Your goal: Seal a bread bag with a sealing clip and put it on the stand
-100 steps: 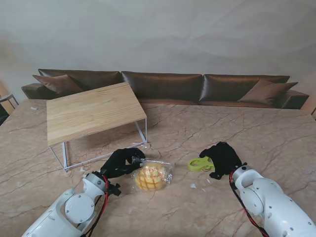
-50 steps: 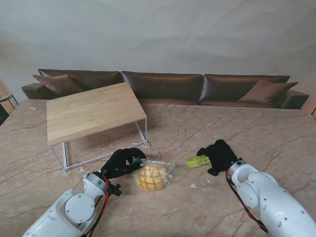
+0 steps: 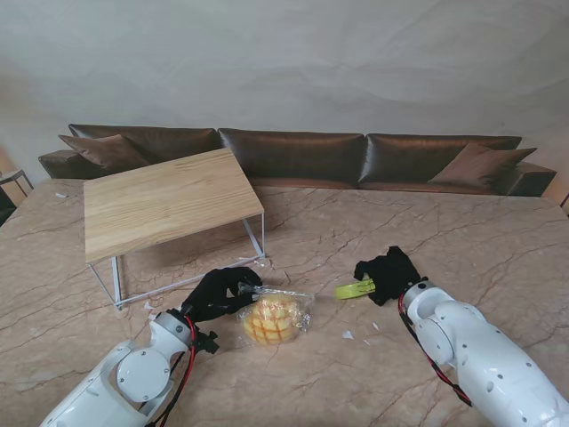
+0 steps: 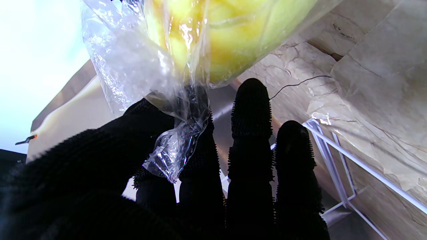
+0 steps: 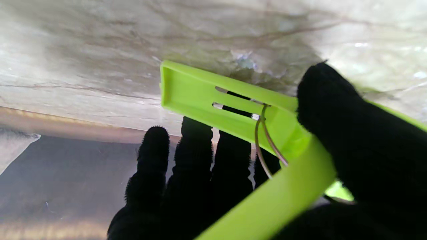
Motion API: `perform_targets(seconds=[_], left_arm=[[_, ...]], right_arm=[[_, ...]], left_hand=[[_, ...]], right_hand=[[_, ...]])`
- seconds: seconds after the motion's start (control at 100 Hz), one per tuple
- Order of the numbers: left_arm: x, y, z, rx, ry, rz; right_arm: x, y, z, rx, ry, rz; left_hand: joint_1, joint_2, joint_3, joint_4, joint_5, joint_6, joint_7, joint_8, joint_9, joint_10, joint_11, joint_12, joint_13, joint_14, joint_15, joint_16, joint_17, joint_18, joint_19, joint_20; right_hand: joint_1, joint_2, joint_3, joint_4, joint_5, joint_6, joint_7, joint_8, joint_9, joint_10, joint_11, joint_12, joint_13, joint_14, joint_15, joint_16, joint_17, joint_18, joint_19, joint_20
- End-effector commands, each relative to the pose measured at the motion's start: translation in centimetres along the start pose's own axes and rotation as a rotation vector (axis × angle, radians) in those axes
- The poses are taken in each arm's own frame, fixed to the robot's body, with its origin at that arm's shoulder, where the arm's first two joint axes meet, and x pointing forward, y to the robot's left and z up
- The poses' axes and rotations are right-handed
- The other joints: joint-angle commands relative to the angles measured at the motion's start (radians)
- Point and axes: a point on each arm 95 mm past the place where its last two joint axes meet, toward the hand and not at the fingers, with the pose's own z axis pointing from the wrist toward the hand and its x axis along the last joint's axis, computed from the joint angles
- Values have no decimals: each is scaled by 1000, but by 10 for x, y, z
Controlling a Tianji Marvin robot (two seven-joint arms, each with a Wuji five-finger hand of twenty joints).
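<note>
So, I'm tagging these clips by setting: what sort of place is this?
Probably a staged living-room mock-up: a long brown leather sofa with cushions, a marble-patterned tabletop, and a small wooden stand on white wire legs.

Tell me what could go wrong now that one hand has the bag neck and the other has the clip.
The left hand pinches only a thin twist of the bread bag, so the film might slip free. The right hand holds the green clip near one end, so it could pivot or drop on the way over.
</note>
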Motion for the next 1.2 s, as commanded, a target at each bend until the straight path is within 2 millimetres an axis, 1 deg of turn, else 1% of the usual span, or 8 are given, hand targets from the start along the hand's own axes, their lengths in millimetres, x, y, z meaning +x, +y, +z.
perform_targets(seconds=[0.0, 0.12, 0.28, 0.41, 0.56, 0.71, 0.87, 1.19], left_arm=[[-1, 2, -2, -2, -7, -8], [-2, 1, -3, 0, -9, -10], [-3, 1, -3, 0, -7, -12], [-3, 2, -3, -3, -6, -16], [-4, 3, -4, -9, -8, -20], [-4, 3, -3, -12, -6, -19], [-4, 2, -3, -15, -6, -20], [-6, 2, -4, -23, -10, -21]], right_arm=[[4, -20, -5, 53, -1, 5], [6, -21, -5, 56, -8, 17], [8, -26, -7, 91, -17, 77], [9, -30, -8, 113, -13, 137], [10, -34, -7, 125, -6, 178], [9, -38, -4, 114, -2, 205], [11, -43, 0, 110, 7, 222], [15, -61, 12, 159, 32, 255]], left_hand=[[34, 40, 1, 0, 11, -100, 87, 1, 19, -67, 38, -2, -3, -25, -6, -8, -12, -17, 18, 21], [34, 40, 1, 0, 12, -98, 88, 0, 19, -66, 38, -2, -3, -25, -7, -8, -12, -17, 17, 21], [34, 42, 0, 0, 10, -98, 88, -1, 17, -65, 38, -1, -5, -25, -7, -8, -13, -17, 16, 21], [34, 41, -1, 1, 10, -99, 88, -1, 18, -67, 39, -2, -5, -25, -8, -8, -14, -17, 15, 21], [35, 41, -1, 1, 9, -97, 88, -2, 17, -64, 39, -2, -4, -24, -7, -8, -13, -17, 15, 21], [35, 41, -2, 2, 9, -98, 88, -2, 17, -65, 39, -2, -4, -23, -7, -8, -12, -17, 16, 22], [36, 42, -3, 1, 9, -98, 89, -3, 16, -65, 40, -2, -5, -23, -7, -7, -14, -18, 14, 23], [36, 43, -5, 2, 9, -98, 89, -3, 15, -63, 40, -2, -7, -21, -7, -7, -16, -14, 12, 24]], right_hand=[[39, 8, -9, -29, 143, -137, 145, -90, 153, -54, 179, 134, 48, 16, 91, 78, 7, 15, 21, 26], [17, 27, -47, -50, 261, -332, 328, -46, 116, -46, 208, 194, 13, 31, 129, 127, -11, 26, 26, 40], [-83, 128, -154, -52, 344, -335, 332, 170, -54, 40, 6, -48, -133, 30, -32, -5, -92, -7, -8, 92], [-113, 100, -194, -62, 386, -361, 318, 400, -23, 43, -72, -204, -89, 8, -192, -170, -81, -13, -25, 92], [-143, -15, -131, -79, 429, -351, 317, 589, 64, 45, -89, -238, 5, 16, -248, -228, -52, -4, -29, 84], [-130, -158, -38, -89, 486, -316, 372, 730, 222, 39, -1, -193, 190, 57, -208, -208, 72, 21, 3, 80], [-87, -308, 48, -74, 537, -311, 415, 789, 315, 8, 153, -63, 360, 89, -94, -95, 216, 73, 73, 84], [-39, -375, 89, -24, 568, -320, 435, 837, 386, -18, 334, 153, 508, 77, 192, 221, 341, 155, 163, 163]])
